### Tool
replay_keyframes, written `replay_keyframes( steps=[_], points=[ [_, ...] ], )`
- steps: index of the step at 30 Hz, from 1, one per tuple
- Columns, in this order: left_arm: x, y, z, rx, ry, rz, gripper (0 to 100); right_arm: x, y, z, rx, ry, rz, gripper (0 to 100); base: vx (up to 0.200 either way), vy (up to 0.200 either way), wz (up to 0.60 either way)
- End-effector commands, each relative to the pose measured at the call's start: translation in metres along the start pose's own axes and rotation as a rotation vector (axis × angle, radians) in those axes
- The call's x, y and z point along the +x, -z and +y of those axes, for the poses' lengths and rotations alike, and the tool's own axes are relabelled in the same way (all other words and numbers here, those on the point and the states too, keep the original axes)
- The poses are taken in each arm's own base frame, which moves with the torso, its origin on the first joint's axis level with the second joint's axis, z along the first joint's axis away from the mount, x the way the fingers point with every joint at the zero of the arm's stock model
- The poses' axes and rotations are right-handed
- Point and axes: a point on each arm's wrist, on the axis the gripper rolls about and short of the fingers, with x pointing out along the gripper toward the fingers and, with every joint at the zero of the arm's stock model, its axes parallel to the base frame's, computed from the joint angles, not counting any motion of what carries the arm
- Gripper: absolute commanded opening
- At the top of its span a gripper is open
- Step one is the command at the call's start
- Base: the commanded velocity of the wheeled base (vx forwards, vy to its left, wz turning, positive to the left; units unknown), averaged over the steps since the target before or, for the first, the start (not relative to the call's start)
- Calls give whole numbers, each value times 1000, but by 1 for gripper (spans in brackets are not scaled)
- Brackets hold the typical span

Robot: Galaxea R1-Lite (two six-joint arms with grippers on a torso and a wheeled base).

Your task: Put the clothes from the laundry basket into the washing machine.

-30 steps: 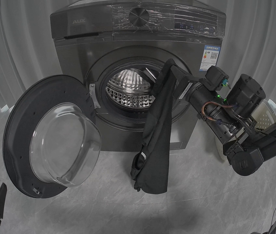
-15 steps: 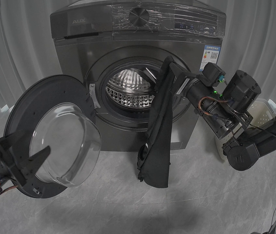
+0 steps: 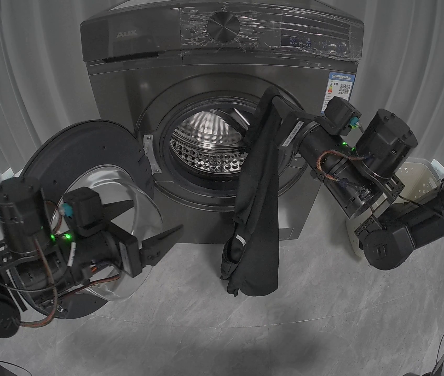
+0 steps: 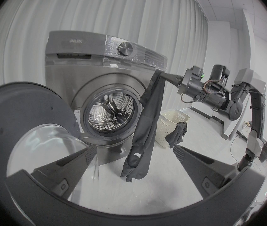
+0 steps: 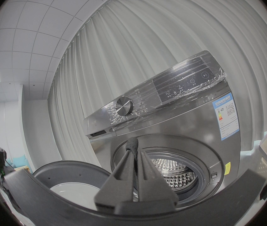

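Note:
The grey washing machine (image 3: 128, 84) stands with its round door (image 3: 70, 152) swung wide to the left and its steel drum (image 3: 209, 142) exposed. My right gripper (image 3: 274, 97) is at the upper right rim of the opening, shut on a long black garment (image 3: 256, 199) that hangs down to just above the floor. In the right wrist view the shut fingers (image 5: 152, 176) pinch a fold of the cloth (image 5: 132, 143). My left gripper (image 3: 151, 223) is open in front of the door glass, left of the garment (image 4: 146, 123) and apart from it.
A white laundry basket (image 3: 415, 176) stands right of the machine, behind the right arm; a dark piece of clothing (image 4: 177, 134) hangs over its rim. Grey tiled floor lies open in front. Curtains hang behind the machine.
My left arm came in from the left and now points its open gripper toward the garment. The right gripper kept holding the garment at the opening.

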Motion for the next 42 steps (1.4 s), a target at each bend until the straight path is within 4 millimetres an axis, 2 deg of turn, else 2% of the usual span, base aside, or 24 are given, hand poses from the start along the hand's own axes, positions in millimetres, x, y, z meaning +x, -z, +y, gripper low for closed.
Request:
replay_keyframes(
  steps=[1, 4, 6, 7, 9, 17, 24, 25, 28, 36, 42],
  points=[
    [45, 24, -3, -4, 11, 75, 100, 4, -3, 0, 3, 1, -18, 0, 0, 0, 0],
    [61, 27, -3, -13, 9, 67, 100, 4, -2, -1, 3, 5, -17, 0, 0, 0, 0],
    [61, 27, -3, -13, 9, 67, 100, 4, -2, -1, 3, 5, -17, 0, 0, 0, 0],
    [77, 30, -4, -26, 4, 63, 100, 5, 0, -2, 1, 7, -10, 0, 0, 0, 0],
    [87, 34, -6, -40, 7, 66, 100, 4, -1, -2, 1, 7, -12, 0, 0, 0, 0],
    [120, 65, 0, -60, -58, 90, 100, 5, -2, -2, 1, 9, -17, 0, 0, 0, 0],
    [132, 83, 0, -89, -65, 134, 100, 8, -3, -2, 3, 9, -26, 0, 0, 0, 0],
    [140, 94, 1, -90, -62, 160, 100, 8, 0, -2, 3, 8, -21, 0, 0, 0, 0],
    [154, 108, 2, -92, -55, 188, 100, 10, 2, -2, 3, 8, -21, 0, 0, 0, 0],
    [177, 130, 2, -105, -1, 221, 100, 10, 7, -2, 2, 11, -6, 0, 0, 0, 0],
    [187, 149, 2, -128, 0, 255, 100, 9, 11, 1, 6, 3, 2, 0, 0, 0, 0]
  ],
)
